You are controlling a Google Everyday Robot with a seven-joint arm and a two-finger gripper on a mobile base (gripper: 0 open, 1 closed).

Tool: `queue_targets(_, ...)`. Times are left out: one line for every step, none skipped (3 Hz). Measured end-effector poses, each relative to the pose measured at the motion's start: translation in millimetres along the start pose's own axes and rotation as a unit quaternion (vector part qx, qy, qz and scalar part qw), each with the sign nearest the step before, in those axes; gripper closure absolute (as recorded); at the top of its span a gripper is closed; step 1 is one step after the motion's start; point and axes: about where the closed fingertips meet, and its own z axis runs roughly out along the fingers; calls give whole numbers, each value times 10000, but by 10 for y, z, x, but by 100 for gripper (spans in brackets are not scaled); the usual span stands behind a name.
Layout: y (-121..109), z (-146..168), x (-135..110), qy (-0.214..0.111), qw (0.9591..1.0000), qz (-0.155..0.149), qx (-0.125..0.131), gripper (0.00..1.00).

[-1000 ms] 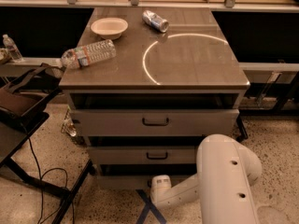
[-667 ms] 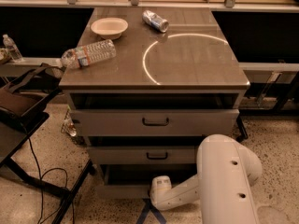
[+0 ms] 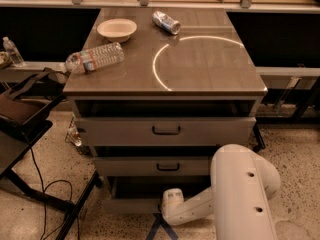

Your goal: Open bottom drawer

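Observation:
The bottom drawer (image 3: 130,205) is the lowest of the cabinet's three grey drawers. Its low front panel stands a little forward of the cabinet, with a dark gap above it. My gripper (image 3: 170,204) is at the middle of that front panel, at the end of my white arm (image 3: 240,194), which reaches in from the lower right. The gripper covers the drawer's handle. The middle drawer (image 3: 150,167) and the top drawer (image 3: 165,131) each show a small black loop handle.
On the cabinet top (image 3: 200,64) lie a clear water bottle (image 3: 95,57), a white bowl (image 3: 116,29) and a tipped can (image 3: 166,22). A dark chair (image 3: 22,111) with cables stands at the left. A black table leg (image 3: 75,211) is near the cabinet's lower left.
The bottom drawer's front panel has come forward a little and the dark gap above it has widened. My arm's end has stayed in place.

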Motion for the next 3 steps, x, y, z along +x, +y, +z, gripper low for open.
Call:
queue_targets(258, -151, 146, 31, 9998, 185, -49, 100)
queue_targets(400, -262, 221, 54, 9995, 292, -54, 100)
queue_targets(411, -264, 221, 54, 9995, 292, -54, 100)
